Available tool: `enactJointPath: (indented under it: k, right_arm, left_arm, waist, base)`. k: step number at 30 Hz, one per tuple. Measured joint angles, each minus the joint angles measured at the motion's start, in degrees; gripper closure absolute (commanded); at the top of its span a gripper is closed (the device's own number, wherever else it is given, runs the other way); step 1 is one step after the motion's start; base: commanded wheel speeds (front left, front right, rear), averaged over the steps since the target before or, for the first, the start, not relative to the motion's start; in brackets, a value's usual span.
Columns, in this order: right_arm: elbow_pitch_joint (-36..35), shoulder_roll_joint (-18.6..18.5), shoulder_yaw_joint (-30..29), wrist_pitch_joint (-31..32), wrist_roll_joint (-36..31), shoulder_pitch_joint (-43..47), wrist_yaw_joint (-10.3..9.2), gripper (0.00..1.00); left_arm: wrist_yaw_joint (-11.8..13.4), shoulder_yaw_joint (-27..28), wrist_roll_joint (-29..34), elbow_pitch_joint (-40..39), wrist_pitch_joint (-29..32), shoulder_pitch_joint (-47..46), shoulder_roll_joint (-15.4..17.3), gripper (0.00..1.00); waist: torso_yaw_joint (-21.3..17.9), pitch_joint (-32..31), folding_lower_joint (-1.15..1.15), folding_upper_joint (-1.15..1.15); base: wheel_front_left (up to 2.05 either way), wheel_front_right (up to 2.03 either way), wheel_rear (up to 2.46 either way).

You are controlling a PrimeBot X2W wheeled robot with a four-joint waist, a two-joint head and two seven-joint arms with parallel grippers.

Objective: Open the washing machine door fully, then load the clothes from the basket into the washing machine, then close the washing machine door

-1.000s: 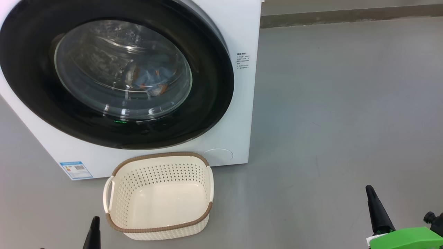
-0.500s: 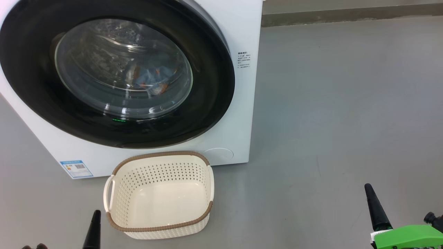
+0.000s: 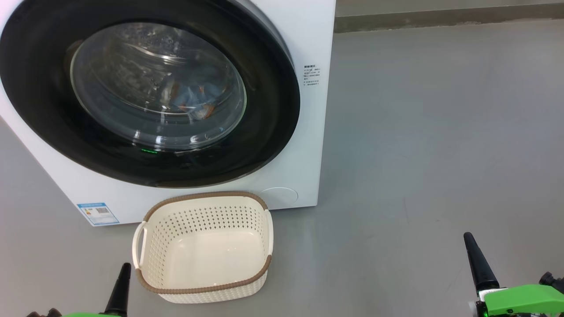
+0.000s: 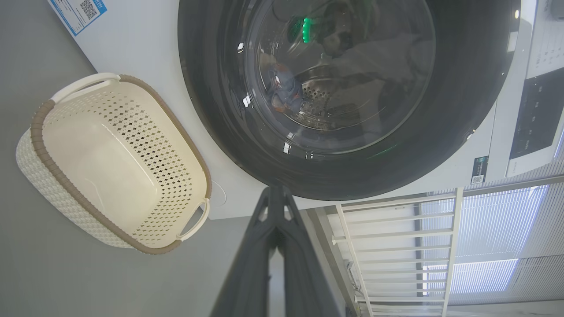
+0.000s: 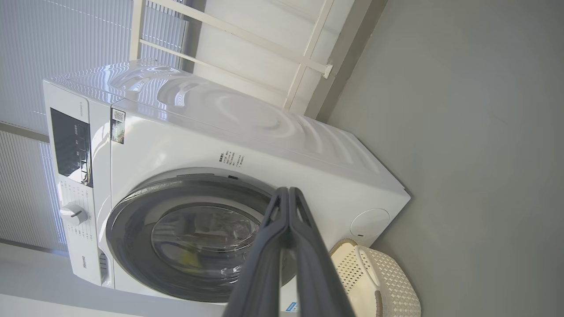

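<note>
1. Grey floor (image 3: 418, 132) carries the washing machine (image 3: 308, 35); the washing machine door (image 3: 273, 110) sits flush against its front (shut, by my reading).
2. Behind the glass, the clothes (image 3: 194, 99) lie in the drum; the basket (image 3: 205, 289) stands bare just before the machine.
3. My left gripper (image 3: 123, 281) and right gripper (image 3: 473, 255) hover low, both clenched on nothing.
4. I judge the closing step done; my next move only needs to keep both arms clear.

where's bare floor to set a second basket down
Widest free patch: the grey floor right of the washing machine, back to the wall base. Also the strip between the basket and the right tool. Crowded: below the washing machine door, where the basket sits close to the front.
</note>
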Motion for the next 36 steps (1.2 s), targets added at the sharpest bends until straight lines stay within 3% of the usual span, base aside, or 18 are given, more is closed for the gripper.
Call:
enactJointPath:
  k: [26, 36]
  right_arm:
    - [2.1, 0.5, -0.5, 4.1, 17.6, -2.3, -0.41, 1.00]
    - [2.3, 0.5, -0.5, 4.1, 18.4, -2.4, -0.41, 1.00]
  left_arm:
    - [0.0, 0.4, -15.3, 1.4, 4.4, -3.0, 0.3, 1.00]
    - [0.0, 0.4, -15.8, 1.4, 4.5, -3.4, 0.5, 1.00]
  waist:
    - [0.3, 0.4, 0.00, 0.00]
    - [0.3, 0.4, 0.00, 0.00]
  base:
    - [0.00, 0.00, 0.00]
    - [0.00, 0.00, 0.00]
